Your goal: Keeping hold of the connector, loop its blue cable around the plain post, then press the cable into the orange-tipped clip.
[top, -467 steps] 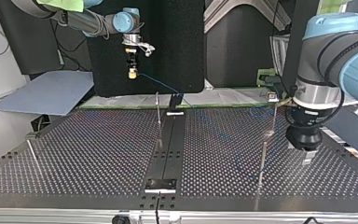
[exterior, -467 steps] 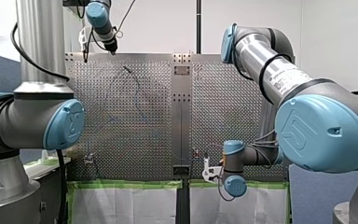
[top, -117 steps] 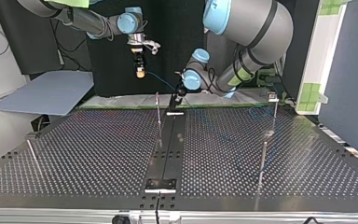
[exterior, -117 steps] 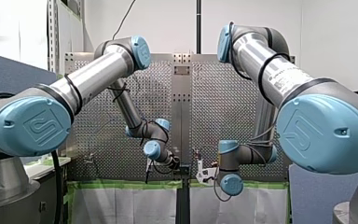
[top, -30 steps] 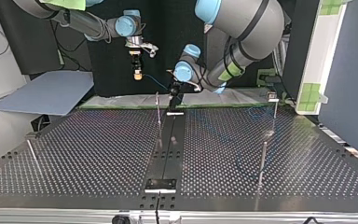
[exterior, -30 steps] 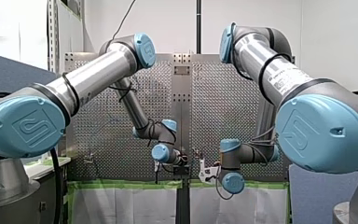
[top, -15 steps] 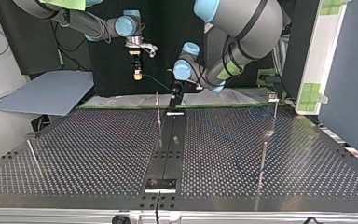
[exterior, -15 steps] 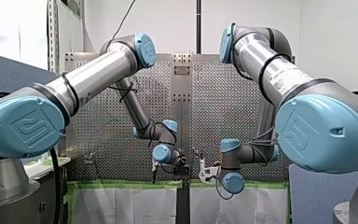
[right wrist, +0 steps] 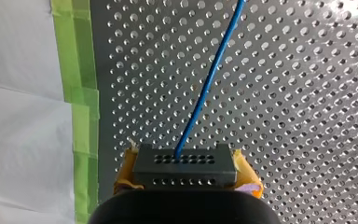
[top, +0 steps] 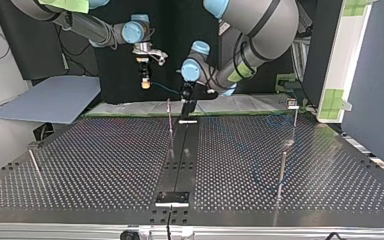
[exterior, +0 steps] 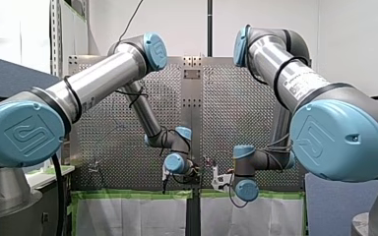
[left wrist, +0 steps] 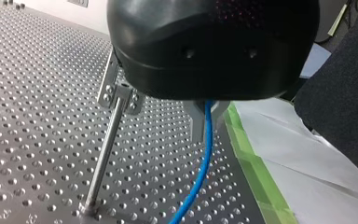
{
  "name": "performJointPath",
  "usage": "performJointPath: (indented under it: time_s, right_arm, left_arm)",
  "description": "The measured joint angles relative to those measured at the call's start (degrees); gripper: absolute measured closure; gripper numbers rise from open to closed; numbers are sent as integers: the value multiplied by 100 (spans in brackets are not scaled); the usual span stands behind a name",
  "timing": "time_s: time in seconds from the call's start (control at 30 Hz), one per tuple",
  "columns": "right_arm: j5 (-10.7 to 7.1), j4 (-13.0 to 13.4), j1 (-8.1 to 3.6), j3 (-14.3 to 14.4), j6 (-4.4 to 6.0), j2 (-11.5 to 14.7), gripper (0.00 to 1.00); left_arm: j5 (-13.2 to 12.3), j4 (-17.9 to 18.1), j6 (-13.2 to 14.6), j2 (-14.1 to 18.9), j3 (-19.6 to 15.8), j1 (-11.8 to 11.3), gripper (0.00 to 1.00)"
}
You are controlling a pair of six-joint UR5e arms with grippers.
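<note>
Perforated table (exterior: pixel 103 128) backs the front view, my left gripper (exterior: pixel 164 183) and right gripper (exterior: pixel 216 177) low at its edge, near each other. Seen from the top view, the right gripper hangs clear of the table and the blue cable (top: pixel 165 90) runs from it to the left gripper, just beside a post (top: pixel 169 117). Left wrist view: fingers (left wrist: pixel 197 119) closed on the cable, post beside them; right wrist view: yellow pads (right wrist: pixel 248 179) clamp the connector (right wrist: pixel 185 165), cable leading straight ahead.
</note>
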State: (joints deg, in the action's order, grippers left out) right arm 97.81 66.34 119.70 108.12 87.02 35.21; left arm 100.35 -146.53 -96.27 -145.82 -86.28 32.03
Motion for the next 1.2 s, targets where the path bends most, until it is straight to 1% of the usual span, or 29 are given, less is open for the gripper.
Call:
performJointPath:
  time_s: [0.13, 0.3, 0.47, 0.67, 0.87, 1.07, 1.2]
  right_arm:
    - [-2, -56, -47, -57, -21, 0, 100]
    - [0, -99, -79, -95, -43, 0, 100]
    - [-3, -144, -134, -181, -129, -1, 100]
    - [-13, -192, -181, -240, -194, 0, 100]
    - [-16, -238, -230, -286, -237, 0, 100]
    - [-16, -339, -263, -367, -270, -1, 100]
    - [-15, -349, -282, -380, -278, -3, 100]
  left_arm:
    - [85, 103, -11, 0, 2, 36, 100]
    - [264, 265, -93, 3, 5, 50, 100]
    - [420, 359, -194, 3, 5, 51, 100]
    - [431, 556, -396, -1, 7, 51, 100]
    - [421, 723, -485, -1, 20, 52, 100]
    - [407, 697, -508, -2, 117, 57, 100]
    - [376, 655, -520, -2, 157, 59, 100]
